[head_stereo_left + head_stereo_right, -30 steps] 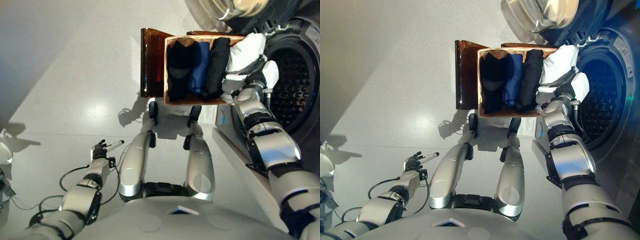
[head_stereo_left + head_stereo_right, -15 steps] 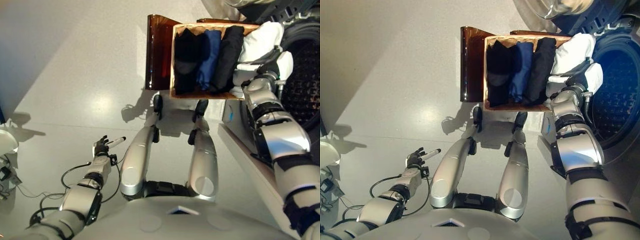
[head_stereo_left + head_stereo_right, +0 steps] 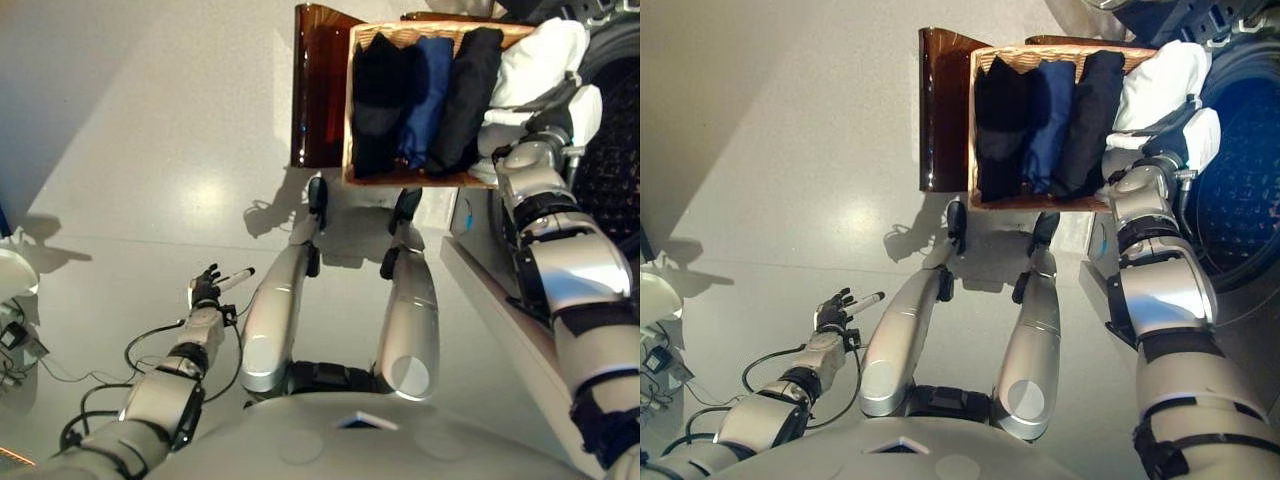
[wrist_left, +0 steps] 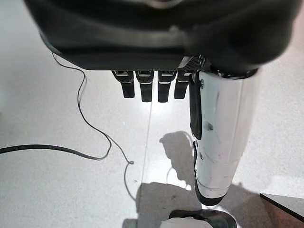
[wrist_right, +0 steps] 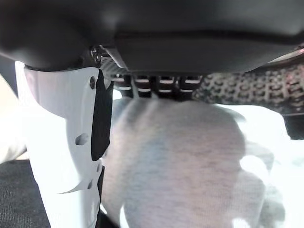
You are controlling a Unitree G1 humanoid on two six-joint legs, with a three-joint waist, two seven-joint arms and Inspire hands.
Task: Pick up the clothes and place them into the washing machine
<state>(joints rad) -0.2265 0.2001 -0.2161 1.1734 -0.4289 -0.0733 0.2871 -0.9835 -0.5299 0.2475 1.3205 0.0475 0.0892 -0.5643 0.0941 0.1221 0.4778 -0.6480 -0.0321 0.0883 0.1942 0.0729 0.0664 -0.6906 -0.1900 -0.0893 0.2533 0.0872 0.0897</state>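
Note:
A shallow wicker basket (image 3: 348, 120) rests on a dark brown box (image 3: 315, 90) beside the washing machine's open drum (image 3: 1240, 180). In it lie a black garment (image 3: 378, 90), a blue one (image 3: 428, 90), another black one (image 3: 470, 90) and a white garment (image 3: 540, 60) at the end nearest the drum. My right hand (image 3: 555, 120) lies against the white garment at the basket's edge. In the right wrist view the pale cloth (image 5: 180, 161) bulges right up against the hand (image 5: 61, 142). My left hand (image 3: 205, 290) hangs open and empty low over the floor, far from the basket.
The washing machine's pale front panel (image 3: 500, 310) runs along my right side. A white object (image 3: 12, 280) with thin wires sits on the floor at the far left. Open grey floor (image 3: 150, 150) lies left of the box.
The whole picture has shifted, so the camera moved. My right hand stays against the white garment, and the clothes lie as before in the basket. My left hand has not moved.

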